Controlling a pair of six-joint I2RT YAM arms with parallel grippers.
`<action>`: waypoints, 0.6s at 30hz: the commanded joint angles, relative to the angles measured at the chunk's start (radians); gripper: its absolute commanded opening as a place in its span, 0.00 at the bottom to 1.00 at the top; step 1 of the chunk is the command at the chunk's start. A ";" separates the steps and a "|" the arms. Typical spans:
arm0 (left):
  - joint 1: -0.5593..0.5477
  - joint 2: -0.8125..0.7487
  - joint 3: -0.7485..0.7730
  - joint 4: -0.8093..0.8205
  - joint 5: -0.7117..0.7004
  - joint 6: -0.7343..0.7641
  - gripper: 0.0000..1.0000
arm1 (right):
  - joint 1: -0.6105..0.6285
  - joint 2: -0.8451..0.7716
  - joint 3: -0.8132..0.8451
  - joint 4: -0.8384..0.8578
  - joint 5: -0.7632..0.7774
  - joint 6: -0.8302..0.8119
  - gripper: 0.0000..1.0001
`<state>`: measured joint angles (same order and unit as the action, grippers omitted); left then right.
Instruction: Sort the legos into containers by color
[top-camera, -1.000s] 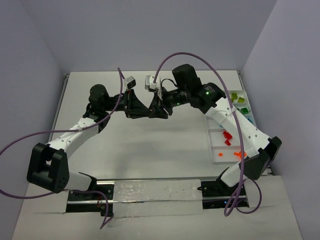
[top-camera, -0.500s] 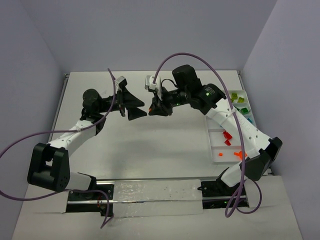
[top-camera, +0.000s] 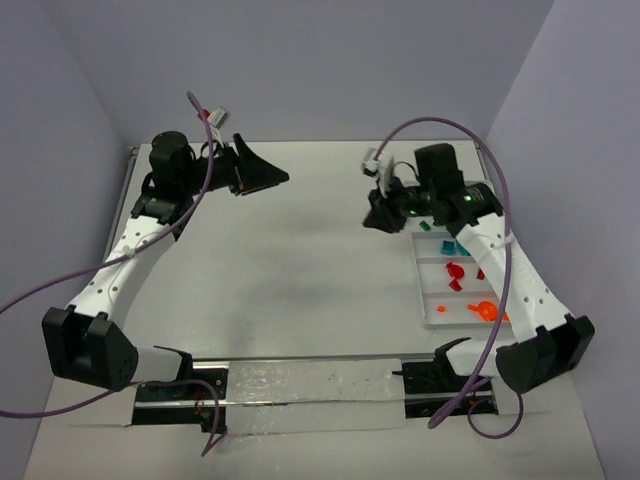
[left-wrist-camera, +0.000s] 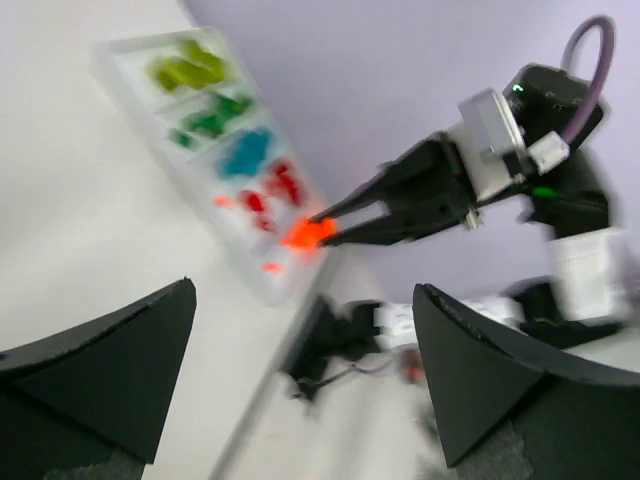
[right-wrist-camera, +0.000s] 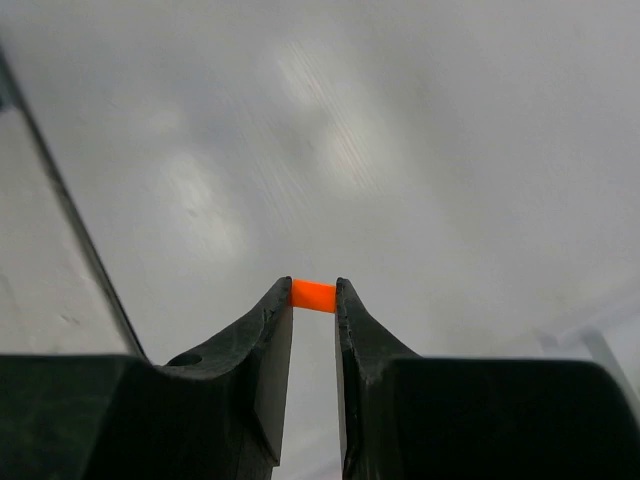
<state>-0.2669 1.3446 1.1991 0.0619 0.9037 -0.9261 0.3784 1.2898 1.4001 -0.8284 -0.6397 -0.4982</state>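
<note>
left gripper (top-camera: 280, 178): was wide open, well apart from the long white plastic tray (top-camera: 430, 290) | right gripper (top-camera: 375, 222): pinched a small blocky orange brick (right-wrist-camera: 313, 296), just beside tray

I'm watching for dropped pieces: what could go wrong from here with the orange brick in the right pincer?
The orange brick sits only at the very tips of the right pincer, so it may slip out over the table. The tray keeps orange pieces right beside red pieces, so a loose release might land it in the wrong compartment.
</note>
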 joint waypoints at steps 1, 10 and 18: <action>-0.100 -0.042 0.058 -0.585 -0.513 0.717 0.99 | -0.180 -0.139 -0.230 -0.224 0.193 -0.189 0.00; -0.124 0.060 0.110 -0.693 -0.648 0.830 0.99 | -0.381 -0.174 -0.544 -0.290 0.390 -0.387 0.00; -0.125 0.009 0.069 -0.651 -0.670 0.833 0.99 | -0.465 -0.076 -0.598 -0.210 0.436 -0.393 0.00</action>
<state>-0.3867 1.4006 1.2461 -0.5859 0.2666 -0.1305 -0.0693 1.1745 0.8168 -1.0837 -0.2416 -0.8603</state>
